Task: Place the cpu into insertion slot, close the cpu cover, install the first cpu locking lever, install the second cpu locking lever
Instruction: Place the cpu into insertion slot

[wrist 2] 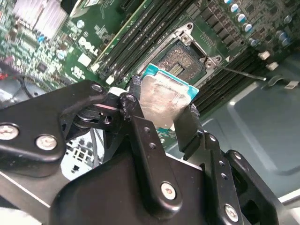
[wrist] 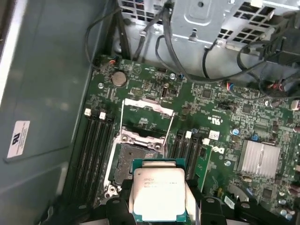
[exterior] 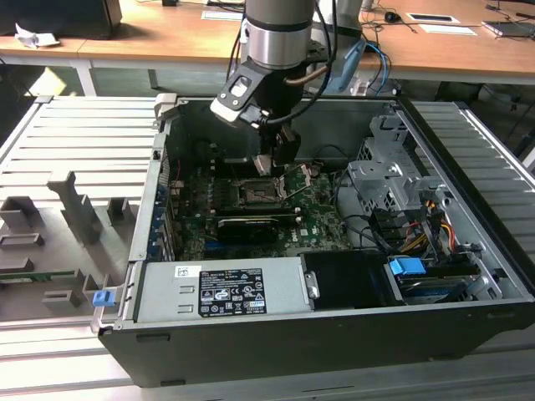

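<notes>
Now pincer point(wrist 2: 163, 111) clamped on cpu point(wrist: 158, 192) edges, abv insertion slot point(wrist 2: 180, 60).

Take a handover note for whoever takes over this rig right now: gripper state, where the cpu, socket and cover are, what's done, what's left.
Gripper: shut on the cpu, gripped by its edges above the motherboard.
Insertion slot: empty, close beside the held cpu.
Cpu cover: swung open, off the slot.
Done: cpu is in the grip, near the slot.
Left: seating the cpu, closing the cover, both levers.
</notes>
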`<control>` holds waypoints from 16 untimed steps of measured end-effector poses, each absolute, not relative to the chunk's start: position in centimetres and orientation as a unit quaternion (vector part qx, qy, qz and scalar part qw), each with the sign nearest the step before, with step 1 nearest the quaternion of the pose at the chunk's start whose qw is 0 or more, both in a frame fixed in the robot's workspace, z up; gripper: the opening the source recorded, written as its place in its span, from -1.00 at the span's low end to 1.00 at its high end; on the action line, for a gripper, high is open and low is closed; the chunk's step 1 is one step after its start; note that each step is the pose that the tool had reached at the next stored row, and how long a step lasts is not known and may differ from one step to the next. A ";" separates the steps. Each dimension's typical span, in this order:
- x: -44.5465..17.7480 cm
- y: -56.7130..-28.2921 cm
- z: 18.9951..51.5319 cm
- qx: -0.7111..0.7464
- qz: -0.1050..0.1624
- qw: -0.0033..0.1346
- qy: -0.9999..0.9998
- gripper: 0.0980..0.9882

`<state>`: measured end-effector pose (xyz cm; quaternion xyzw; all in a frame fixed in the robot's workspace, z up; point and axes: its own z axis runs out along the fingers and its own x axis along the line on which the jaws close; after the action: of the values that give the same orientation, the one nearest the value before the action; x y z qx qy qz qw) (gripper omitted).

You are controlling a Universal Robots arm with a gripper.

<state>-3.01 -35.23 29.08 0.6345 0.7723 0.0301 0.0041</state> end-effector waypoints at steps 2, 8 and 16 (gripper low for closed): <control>-3.0 -35.2 28.7 0.650 0.030 0.005 0.759 -0.03; -3.0 -35.2 27.3 0.698 0.029 0.006 0.715 -0.03; -3.3 -34.8 25.5 0.695 0.029 0.006 0.719 -0.03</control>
<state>-3.27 -34.81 25.51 0.6945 0.7188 0.0294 0.0063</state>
